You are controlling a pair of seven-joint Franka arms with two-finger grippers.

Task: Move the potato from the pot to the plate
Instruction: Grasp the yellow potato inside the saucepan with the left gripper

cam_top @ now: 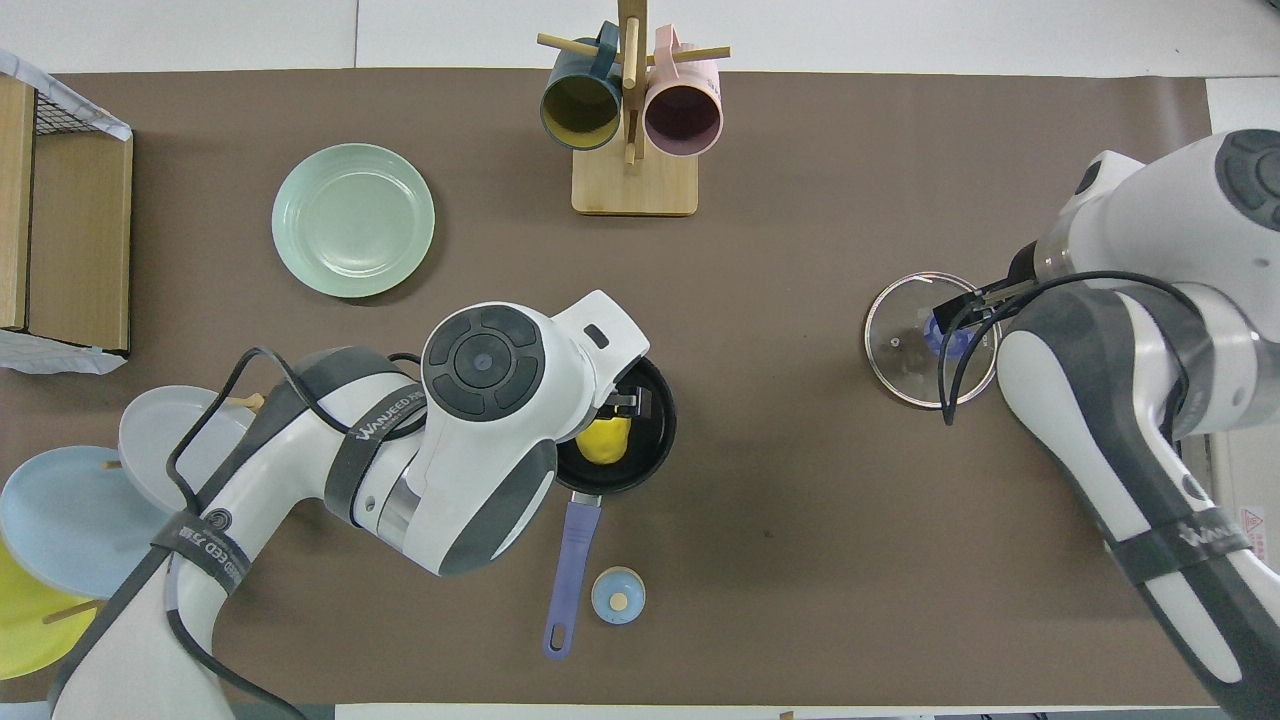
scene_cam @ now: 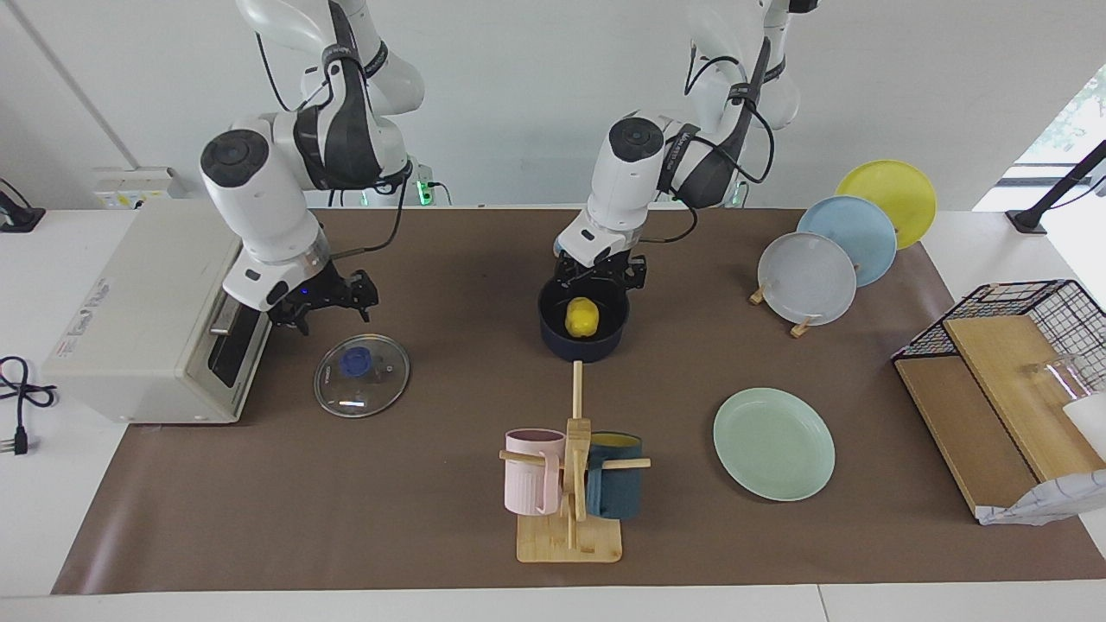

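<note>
Potato (scene_cam: 581, 317) sits in the pot (scene_cam: 583, 326) just under the left pincer (scene_cam: 600, 275), released, which must drop and clench before carrying to the plate (scene_cam: 773, 443); the right pincer (scene_cam: 321, 298), released, rises from the lid (scene_cam: 361, 375).

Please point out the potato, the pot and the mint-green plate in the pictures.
potato (scene_cam: 581, 317): facing view, middle of its yellow body.
pot (scene_cam: 580, 349): facing view, outer navy wall below the rim.
mint-green plate (cam_top: 353, 220): overhead view, bare centre of its surface.
</note>
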